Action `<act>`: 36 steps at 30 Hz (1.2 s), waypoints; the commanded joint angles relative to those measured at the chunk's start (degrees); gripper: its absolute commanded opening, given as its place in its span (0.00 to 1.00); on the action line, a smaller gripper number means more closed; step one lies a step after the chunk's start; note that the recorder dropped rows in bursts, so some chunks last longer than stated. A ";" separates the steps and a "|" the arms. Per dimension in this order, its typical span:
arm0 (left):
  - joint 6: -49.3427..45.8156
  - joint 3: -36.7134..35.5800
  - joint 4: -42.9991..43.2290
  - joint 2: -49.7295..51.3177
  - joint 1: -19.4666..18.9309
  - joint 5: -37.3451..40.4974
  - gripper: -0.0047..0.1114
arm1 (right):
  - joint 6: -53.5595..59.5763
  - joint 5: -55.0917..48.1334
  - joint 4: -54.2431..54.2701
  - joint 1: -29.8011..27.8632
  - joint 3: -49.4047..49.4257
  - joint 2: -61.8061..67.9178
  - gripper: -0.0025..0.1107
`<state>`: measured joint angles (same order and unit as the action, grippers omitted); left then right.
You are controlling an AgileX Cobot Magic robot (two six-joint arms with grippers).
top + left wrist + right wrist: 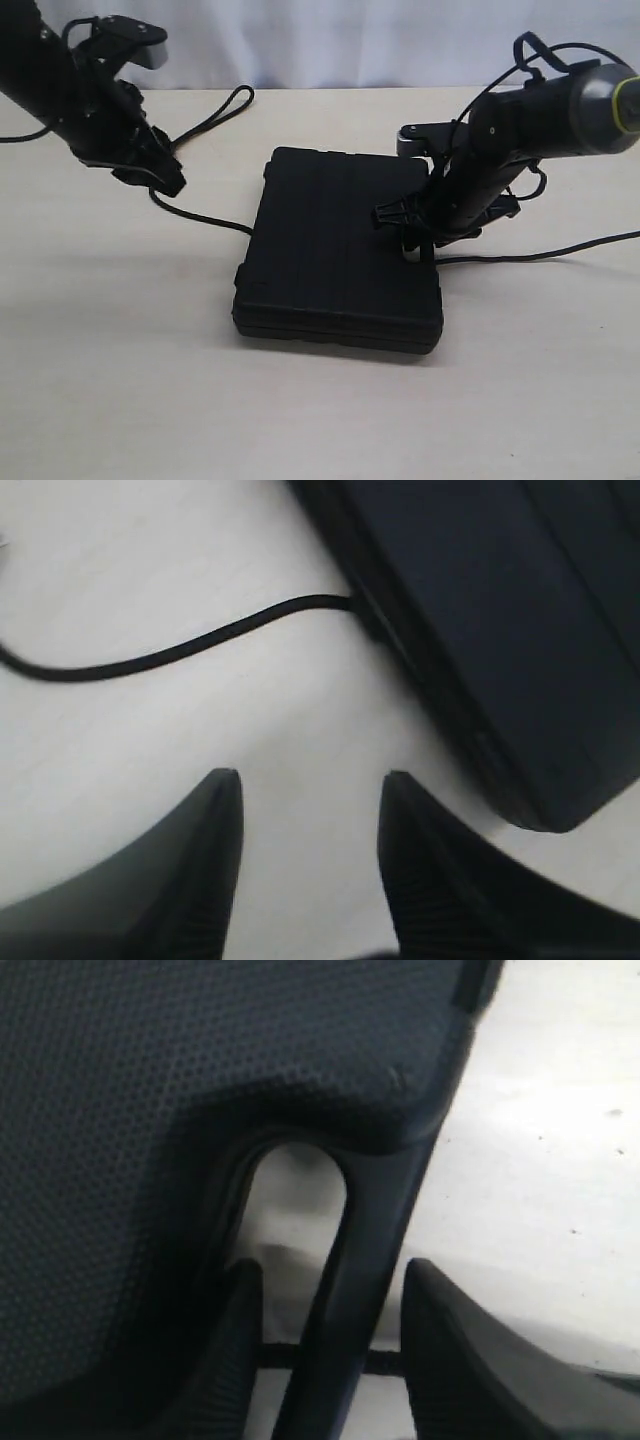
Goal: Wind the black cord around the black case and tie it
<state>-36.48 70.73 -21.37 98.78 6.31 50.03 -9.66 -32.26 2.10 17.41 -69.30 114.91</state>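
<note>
The black case (340, 250) lies flat in the middle of the table. The black cord (200, 217) runs from its end loop (237, 96) at the back left, past my left gripper (165, 178), to the case's left edge, and comes out again on the right (540, 256). The left gripper (310, 780) is open over bare table beside the case (500, 610), with the cord (200, 645) ahead of it. My right gripper (330, 1275) is open. It straddles the case's handle bar (370, 1220) with gaps on both sides, and the cord (385, 1362) crosses beneath.
The table (120, 380) is light wood with a white backdrop behind it. A thin robot cable loops over the right arm (560, 110). The right gripper is low at the case's right side, the left one raised off to its left.
</note>
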 commanded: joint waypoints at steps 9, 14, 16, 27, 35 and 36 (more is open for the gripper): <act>-4.06 -6.05 -4.99 3.90 7.03 -13.98 0.40 | -0.61 -1.05 3.10 0.06 -0.64 -12.19 0.06; -18.23 -8.66 -18.97 7.06 8.49 -17.32 0.40 | -0.61 -7.89 4.72 0.06 -5.42 -18.52 0.06; -20.17 -8.66 -22.24 8.88 8.49 -19.26 0.40 | -0.61 -8.37 5.42 0.06 -5.78 -19.73 0.06; -35.54 -8.66 -36.50 13.83 12.29 -28.52 0.40 | -0.49 -9.69 -0.01 8.99 -12.87 -20.88 0.06; -49.75 -8.66 -49.47 13.83 14.03 -32.57 0.40 | -5.77 -11.14 -9.10 13.68 -13.28 -19.88 0.06; -52.42 -8.66 -51.84 13.83 14.03 -32.57 0.40 | -5.77 -11.14 -9.50 14.12 -13.28 -19.77 0.06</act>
<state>-83.08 62.31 -67.26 112.60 20.12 18.09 -15.00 -45.70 -5.94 30.49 -81.52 95.56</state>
